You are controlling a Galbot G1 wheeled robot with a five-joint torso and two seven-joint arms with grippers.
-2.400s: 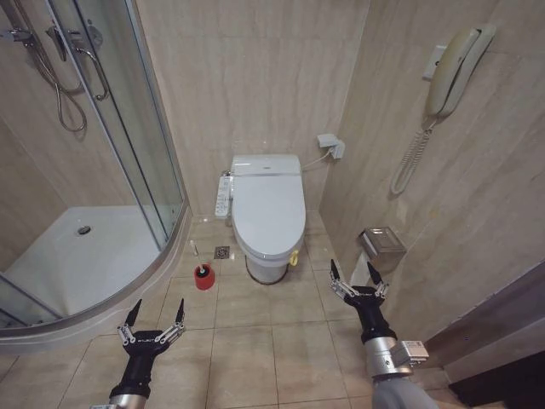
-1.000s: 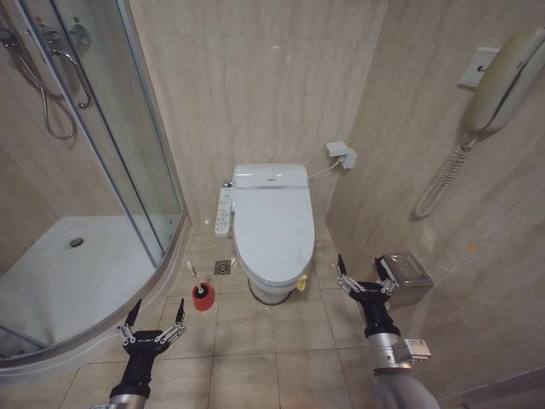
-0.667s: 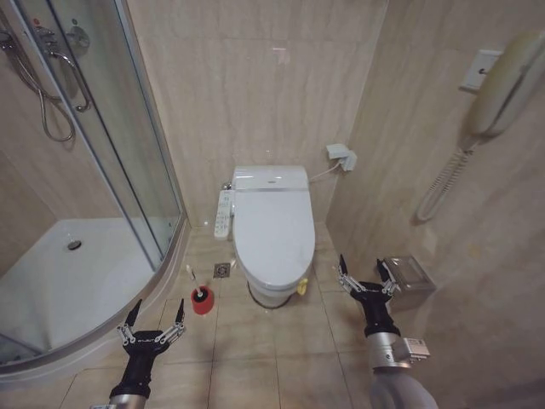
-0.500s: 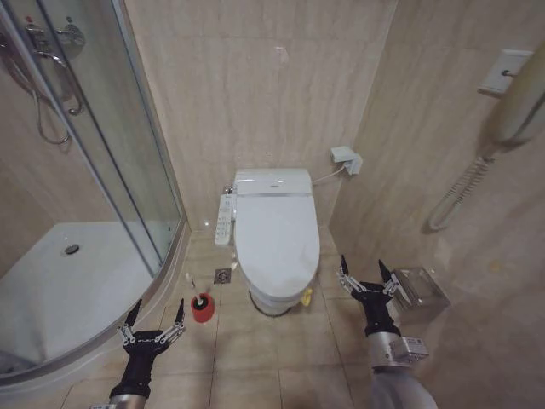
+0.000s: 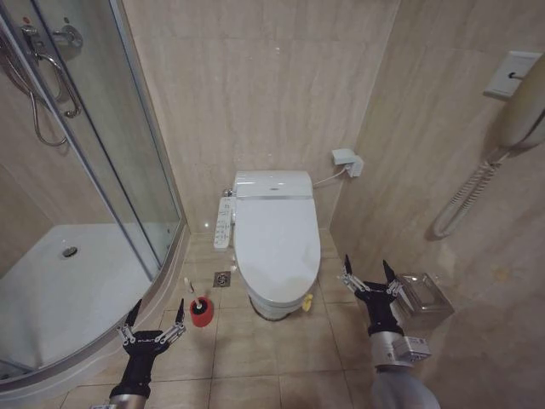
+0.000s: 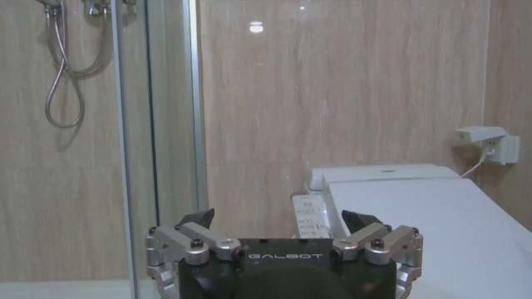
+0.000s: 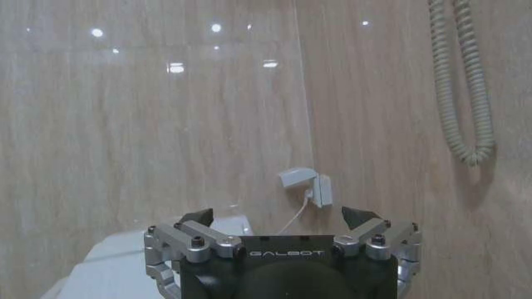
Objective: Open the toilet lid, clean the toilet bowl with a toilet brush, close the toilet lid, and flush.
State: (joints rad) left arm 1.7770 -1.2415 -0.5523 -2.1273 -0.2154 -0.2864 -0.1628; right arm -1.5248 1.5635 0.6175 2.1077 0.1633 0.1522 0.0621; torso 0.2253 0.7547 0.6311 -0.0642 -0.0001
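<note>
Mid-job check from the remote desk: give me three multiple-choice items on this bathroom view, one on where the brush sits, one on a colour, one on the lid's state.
1. Where is the toilet brush?
A. In its holder on the floor between shower and toilet
B. In the right gripper
C. On the toilet lid

2. What colour is the brush holder?
A. Blue
B. Red
C. White

3. What state is the toilet lid in?
A. Raised
B. Removed
C. Down, closed

Answers:
1 A: the toilet brush stands in the holder cup on the floor tiles.
2 B: the cup is red.
3 C: the toilet lid lies flat; the left gripper and right gripper are both open and empty.
</note>
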